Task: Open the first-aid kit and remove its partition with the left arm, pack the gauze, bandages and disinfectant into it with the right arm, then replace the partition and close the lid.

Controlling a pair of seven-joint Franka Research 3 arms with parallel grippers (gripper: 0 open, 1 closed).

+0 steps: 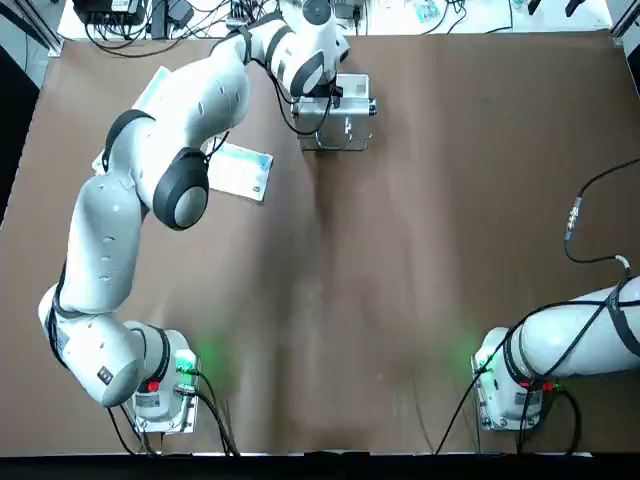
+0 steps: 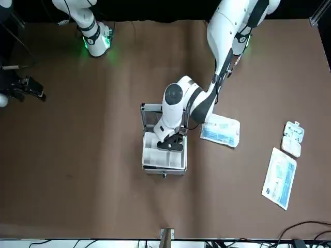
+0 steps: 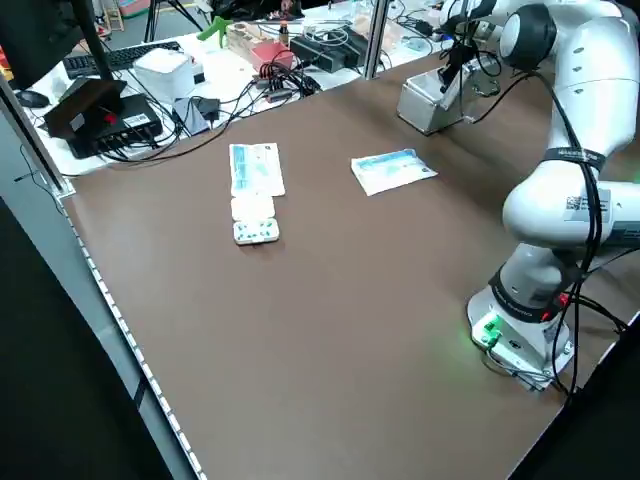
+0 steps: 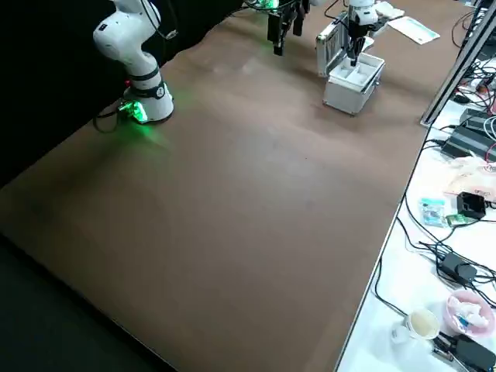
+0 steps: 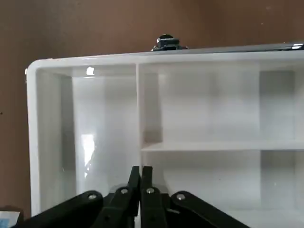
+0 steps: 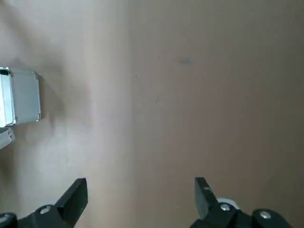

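Observation:
The first-aid kit (image 2: 164, 164) stands open at the far middle of the table, its lid (image 2: 151, 114) upright on the robot's side. The white partition (image 5: 199, 145) lies inside it, its compartments bare. My left gripper (image 5: 140, 178) reaches down into the kit (image 4: 353, 81) over a divider, fingers (image 5: 135, 176) shut on that divider. My right gripper (image 6: 140, 190) hovers open over bare table at the robot's right. Two flat blue-white packets (image 2: 221, 130) (image 2: 279, 178) and a white blister pack (image 2: 292, 138) lie left of the kit. The disinfectant is out of view.
The left arm (image 1: 170, 150) stretches diagonally across the table's left half. The right arm (image 1: 590, 340) is folded near its base. Cables, boxes and electronics (image 3: 150, 95) crowd a bench beyond the table's far edge.

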